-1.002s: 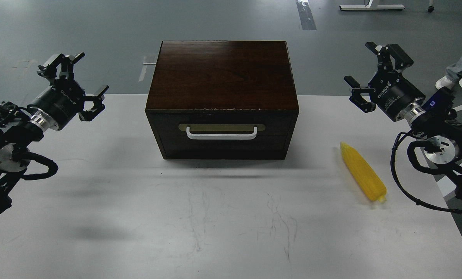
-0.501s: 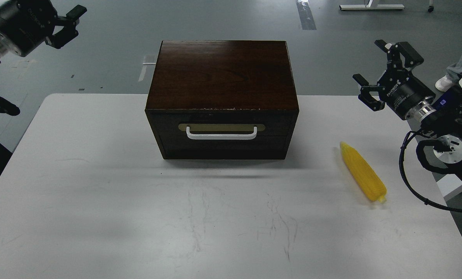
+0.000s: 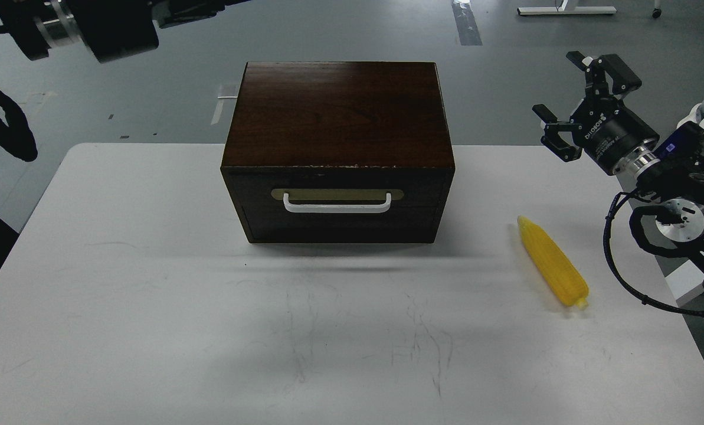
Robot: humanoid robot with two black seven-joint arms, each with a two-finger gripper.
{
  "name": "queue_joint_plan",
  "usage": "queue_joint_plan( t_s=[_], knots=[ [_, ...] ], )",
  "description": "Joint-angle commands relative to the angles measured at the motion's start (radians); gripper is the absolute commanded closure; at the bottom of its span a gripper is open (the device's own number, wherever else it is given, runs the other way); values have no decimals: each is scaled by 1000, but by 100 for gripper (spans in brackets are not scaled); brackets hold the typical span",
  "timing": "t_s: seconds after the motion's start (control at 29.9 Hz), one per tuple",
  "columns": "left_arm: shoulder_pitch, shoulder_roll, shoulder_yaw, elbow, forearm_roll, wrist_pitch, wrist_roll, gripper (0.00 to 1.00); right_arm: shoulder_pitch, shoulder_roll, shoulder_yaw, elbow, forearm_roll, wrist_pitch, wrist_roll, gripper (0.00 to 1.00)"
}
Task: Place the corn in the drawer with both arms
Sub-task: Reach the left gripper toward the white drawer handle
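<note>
the corn cob (image 3: 553,261) lies on the surface right of the closed drawer (image 3: 337,203), long axis running diagonally, below the right end effector (image 3: 570,109), fingers spread and empty, which is nearer; the left end effector's state i cannot tell.

The corn (image 3: 553,261) lies on the table (image 3: 151,295) right of the closed drawer (image 3: 338,203), right hand (image 3: 576,103) spread above.
</note>
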Motion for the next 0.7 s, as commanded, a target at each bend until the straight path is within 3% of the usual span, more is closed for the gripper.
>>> queue_joint_plan(
  t_s=[0.0, 0.1, 0.23, 0.47, 0.67],
  knots=[
    [-35, -58, 4, -18, 175, 0, -14, 2, 8, 0, 0, 0, 0, 0, 0, 0],
    [-88, -117, 68, -18, 355, 0, -71, 2, 8, 0, -1, 0, -2, 0, 0, 0],
    [-217, -172, 257, -12, 553, 0, -184, 2, 8, -1, -1, -2, -3, 0, 0, 0],
    [-372, -273, 567, 13, 637, 0, -184, 2, 5, -5, -1, -2, -3, 0, 0, 0],
    [-391, -363, 629, 86, 720, 0, -184, 2, 1, -11, -1, -3, -3, 0, 0, 0]
  ],
)
